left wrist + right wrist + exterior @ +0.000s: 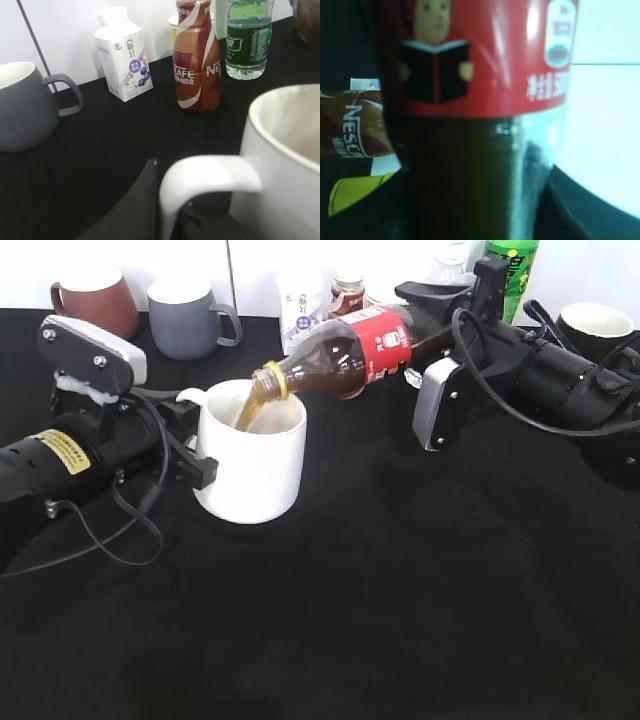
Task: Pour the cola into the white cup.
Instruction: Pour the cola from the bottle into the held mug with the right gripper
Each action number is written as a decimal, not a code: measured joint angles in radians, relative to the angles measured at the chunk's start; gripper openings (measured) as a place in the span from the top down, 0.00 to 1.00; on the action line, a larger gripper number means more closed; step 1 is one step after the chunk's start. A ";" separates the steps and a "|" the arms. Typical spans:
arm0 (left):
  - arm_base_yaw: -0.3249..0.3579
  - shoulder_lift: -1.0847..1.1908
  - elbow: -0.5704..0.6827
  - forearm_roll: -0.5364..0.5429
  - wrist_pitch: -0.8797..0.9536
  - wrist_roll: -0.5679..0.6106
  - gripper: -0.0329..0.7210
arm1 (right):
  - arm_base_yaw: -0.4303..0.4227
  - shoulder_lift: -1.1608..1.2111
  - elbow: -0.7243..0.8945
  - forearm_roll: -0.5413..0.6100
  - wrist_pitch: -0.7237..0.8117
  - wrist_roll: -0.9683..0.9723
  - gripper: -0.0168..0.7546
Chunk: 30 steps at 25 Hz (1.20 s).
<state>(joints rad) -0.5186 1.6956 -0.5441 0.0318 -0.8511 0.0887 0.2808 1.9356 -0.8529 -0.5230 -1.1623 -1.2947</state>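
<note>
The cola bottle [345,352] with its red label is tipped on its side, its open neck over the rim of the white cup [255,465], and a brown stream runs into the cup. My right gripper [432,332] is shut on the bottle's lower body; in the right wrist view the bottle [475,125] fills the frame. My left gripper [190,440] is shut on the cup's loop handle [200,175], holding the cup up off the black table. The cup's wall [285,170] shows at the right of the left wrist view.
Along the back edge stand a brown mug [95,300], a grey mug [190,318], a white milk carton [125,55], a Nescafe bottle [196,60], a green soda bottle [248,40] and a black mug [595,325]. A cable [120,530] hangs from my left arm.
</note>
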 joint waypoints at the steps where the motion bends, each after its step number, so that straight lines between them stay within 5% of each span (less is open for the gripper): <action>1: 0.000 0.000 0.000 0.000 -0.003 0.000 0.91 | 0.000 0.000 0.000 0.000 0.000 -0.004 0.48; 18: 0.000 0.000 0.000 0.000 -0.027 0.011 0.91 | 0.000 -0.002 -0.001 0.001 -0.008 -0.031 0.48; 30: 0.000 0.000 0.003 -0.001 -0.131 0.012 0.91 | 0.082 -0.002 -0.001 0.054 -0.014 0.566 0.48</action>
<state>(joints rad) -0.5186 1.6956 -0.5412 0.0304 -0.9823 0.1005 0.3623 1.9337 -0.8540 -0.4692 -1.1765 -0.7285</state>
